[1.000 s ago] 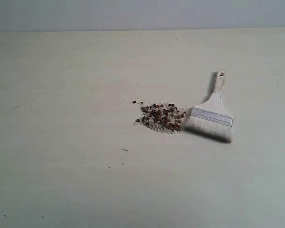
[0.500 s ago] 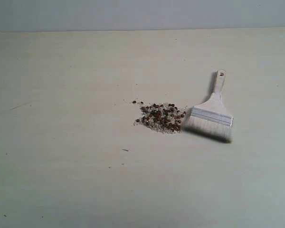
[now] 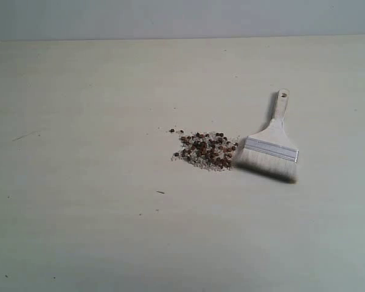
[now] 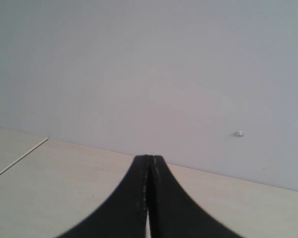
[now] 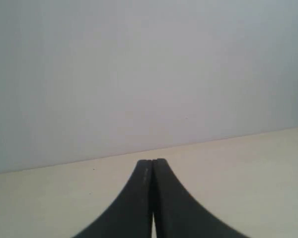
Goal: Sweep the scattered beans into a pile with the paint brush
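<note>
The beans lie gathered in a dense pile (image 3: 207, 149) of brown pellets and white crumbs near the middle of the pale table (image 3: 79, 213). Two or three stray beans (image 3: 175, 131) sit just off its far left end. The paint brush (image 3: 271, 143) rests flat beside the pile on the right, its pale bristles (image 3: 264, 164) touching the pile's right edge and its white handle pointing away. No arm shows in the exterior view. My left gripper (image 4: 149, 159) and my right gripper (image 5: 152, 162) are both shut on nothing, each aimed over bare tabletop toward a blank wall.
A small dark fleck (image 3: 160, 192) lies on the table in front of the pile. A grey wall (image 3: 182, 18) runs along the table's far edge. A tiny white mark (image 4: 239, 133) shows on the wall in the left wrist view.
</note>
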You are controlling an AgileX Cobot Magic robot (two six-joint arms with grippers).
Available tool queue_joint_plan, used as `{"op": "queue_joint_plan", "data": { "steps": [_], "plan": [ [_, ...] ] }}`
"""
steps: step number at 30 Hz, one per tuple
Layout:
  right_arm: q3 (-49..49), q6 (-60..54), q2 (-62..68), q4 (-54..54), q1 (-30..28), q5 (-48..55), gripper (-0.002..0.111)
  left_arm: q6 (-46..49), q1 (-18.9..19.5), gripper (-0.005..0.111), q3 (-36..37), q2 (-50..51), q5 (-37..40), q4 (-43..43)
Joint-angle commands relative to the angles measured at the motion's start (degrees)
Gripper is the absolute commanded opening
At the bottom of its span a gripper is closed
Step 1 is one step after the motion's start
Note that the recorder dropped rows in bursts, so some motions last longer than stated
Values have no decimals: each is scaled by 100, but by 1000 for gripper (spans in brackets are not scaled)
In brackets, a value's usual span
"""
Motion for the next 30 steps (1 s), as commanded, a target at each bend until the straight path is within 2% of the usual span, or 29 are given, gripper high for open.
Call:
{"op": "queue_joint_plan", "data": {
  "steps": [1,22,25,26,27,30],
  "plan": [
    [25,52,-34,-80,2,-78,0,21,-27,0,18,-19,3,-44],
    [25,52,-34,-80,2,-78,0,144,-27,0,18,-19,36,-90],
    [25,52,-34,-80,2,-78,0,502,-27,0,18,-103,530,-33],
    [25,52,-34,-80,2,-78,0,669,-27,0,18,-351,1032,-33],
    [25,52,-34,-80,2,-78,0,669,-27,0,18,-455,1199,-33],
    [25,52,-34,-80,2,-78,0,669,-27,0,201,-913,1349,-45]
  ]
}}
